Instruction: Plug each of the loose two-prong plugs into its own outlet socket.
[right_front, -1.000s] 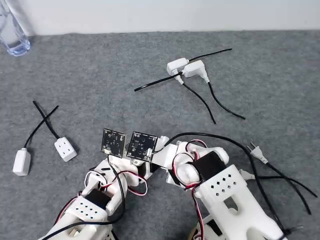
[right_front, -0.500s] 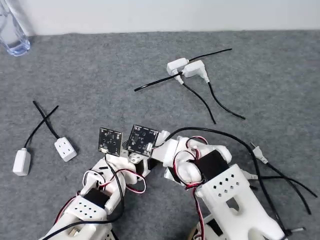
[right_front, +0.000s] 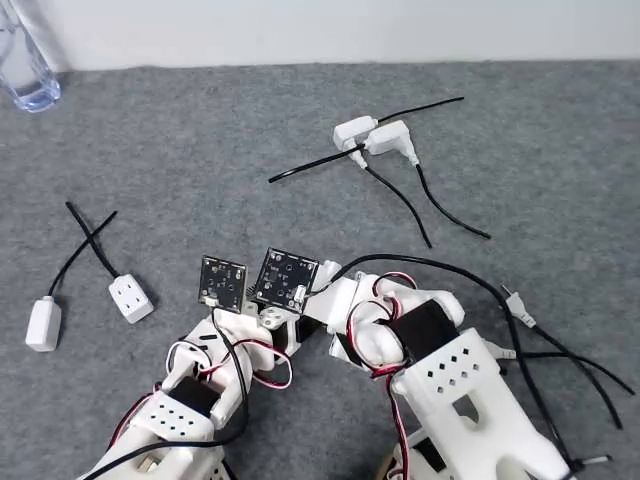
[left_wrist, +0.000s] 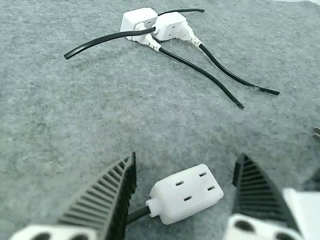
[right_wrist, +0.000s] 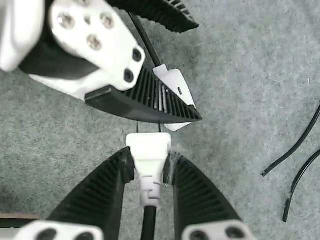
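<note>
A white two-prong plug (right_wrist: 147, 150) on a black cord sits clamped between the fingers of my right gripper (right_wrist: 148, 156). Just ahead of it lies a white outlet socket (left_wrist: 185, 194) on the grey mat, and my left gripper (left_wrist: 187, 157) stands open with one finger on each side of it. The left gripper's finger (right_wrist: 145, 100) covers part of that socket (right_wrist: 175, 87) in the right wrist view. In the high view both arms meet near the front middle (right_front: 270, 318). Another loose plug (right_front: 513, 302) lies at the right. Two sockets (right_front: 130, 297) (right_front: 43, 323) lie at the left.
Two plugged pairs (right_front: 375, 135) with black cords rest at the back middle, and appear far off as white blocks (left_wrist: 155, 22) in the left wrist view. A clear glass (right_front: 25, 70) stands at the back left corner. Black cables (right_front: 560, 360) trail at the front right.
The right arm has shifted slightly forward with the plug, closing in on the socket. The left arm has barely moved.
</note>
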